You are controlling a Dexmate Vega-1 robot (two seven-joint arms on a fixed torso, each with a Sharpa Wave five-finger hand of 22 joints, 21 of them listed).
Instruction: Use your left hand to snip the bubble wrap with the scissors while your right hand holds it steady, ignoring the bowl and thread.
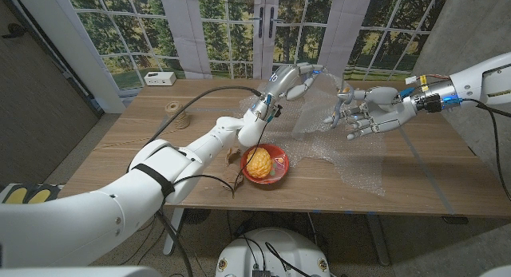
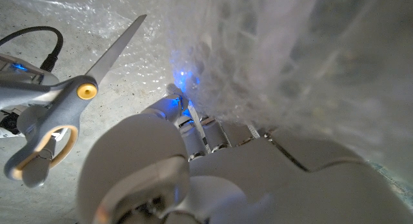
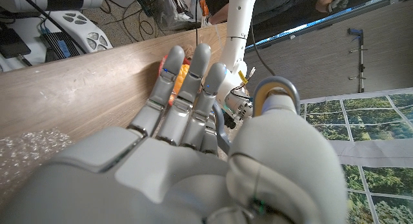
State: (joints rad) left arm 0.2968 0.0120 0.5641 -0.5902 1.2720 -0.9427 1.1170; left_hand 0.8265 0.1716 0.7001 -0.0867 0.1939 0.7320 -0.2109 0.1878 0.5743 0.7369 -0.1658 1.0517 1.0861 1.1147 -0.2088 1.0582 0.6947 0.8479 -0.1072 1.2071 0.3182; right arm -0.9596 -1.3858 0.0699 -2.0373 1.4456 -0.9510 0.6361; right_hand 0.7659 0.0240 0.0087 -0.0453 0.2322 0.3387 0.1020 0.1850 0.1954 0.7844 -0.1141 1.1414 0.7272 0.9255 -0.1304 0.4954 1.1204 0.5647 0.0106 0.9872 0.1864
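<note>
At the table's near edge a red bowl holds a yellow thing. Beyond it bubble wrap lies across the table's right side, one edge lifted. Above it the right hand hangs with fingers spread, holding the scissors, blades apart. Farther back the raised left hand grasps the lifted wrap.

Your bubble wrap is a clear, crinkled sheet, part spread on the table's right half, its upper edge lifted off the wood between the two hands. The scissors have grey handles with pale loop linings, a yellow pivot, blades apart, one blade pointing at the wrap.
</note>
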